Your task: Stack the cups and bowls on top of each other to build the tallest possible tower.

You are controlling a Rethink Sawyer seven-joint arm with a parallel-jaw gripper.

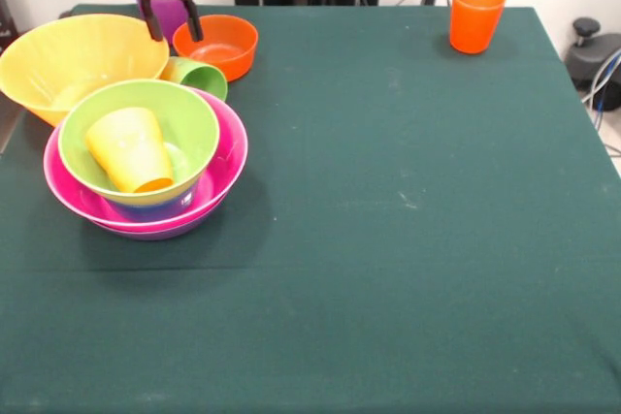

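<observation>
Front view: the gripper [173, 26] hangs at the far left of the table [408, 239], its two dark fingers spread apart with the purple cup [172, 18] standing between them; whether they press on it cannot be told. The orange bowl [217, 46] sits just right of the fingers, close to the table's far edge. The yellow bowl [76, 63] lies at the left edge, tilted, its rim reaching the table's left border. The light green cup [197, 76] lies on its side between the yellow bowl and the orange bowl, touching the tower [146, 167]. That tower stands at the left, around the middle of the table's depth: a purple bowl [160, 231] at the bottom, the pink bowl [225, 167] nested in it, a blue band showing beneath the light green bowl [184, 123] on top. The yellow-orange cup [131, 149] lies tipped inside the green bowl, mouth toward the near side. The orange cup [475, 16] stands upright at the far right, well apart from everything else, near the far edge. The table's centre, right side and near half carry nothing.
</observation>
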